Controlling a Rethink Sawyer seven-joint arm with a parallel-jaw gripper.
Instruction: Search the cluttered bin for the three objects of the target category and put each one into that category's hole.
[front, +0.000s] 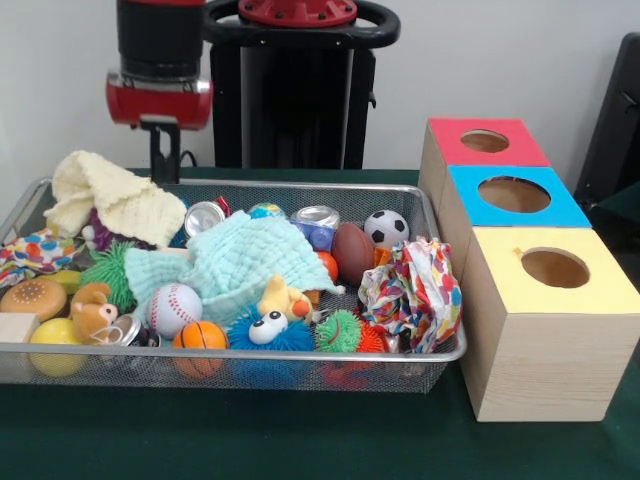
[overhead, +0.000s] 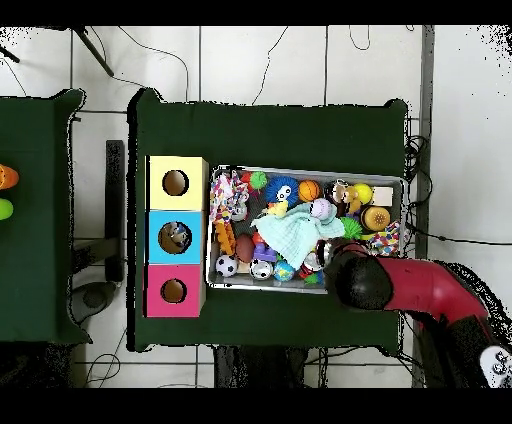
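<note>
Hand: the hand (front: 160, 150) hangs over the far corner of the bin, above a cream knitted cloth (front: 105, 200); only a dark stem shows below the red wrist, so I cannot tell how it is set or whether it holds anything.

Bin: the bin (front: 250, 358) sits on the green worktop (front: 300, 445), just beside the three boxes; it is full to the rim.

Contents: a pale green cloth (front: 235, 262) lies across the middle; around it are a baseball (front: 174, 308), a basketball (front: 200, 337), a soccer ball (front: 386, 228), a brown football (front: 352, 252), two cans (front: 318, 220), spiky rubber toys, a burger toy (front: 33, 297) and a patterned cloth (front: 412, 290).

Boxes: red box (front: 485, 143), blue box (front: 514, 195) and yellow box (front: 555, 270) stand in a row, each with a round hole on top.

Progress: in the overhead view something seems to lie inside the blue hole (overhead: 175, 237), though I cannot make it out; the other two holes look dark; judging by the crowded bin, most of the search seems left to do.
</note>
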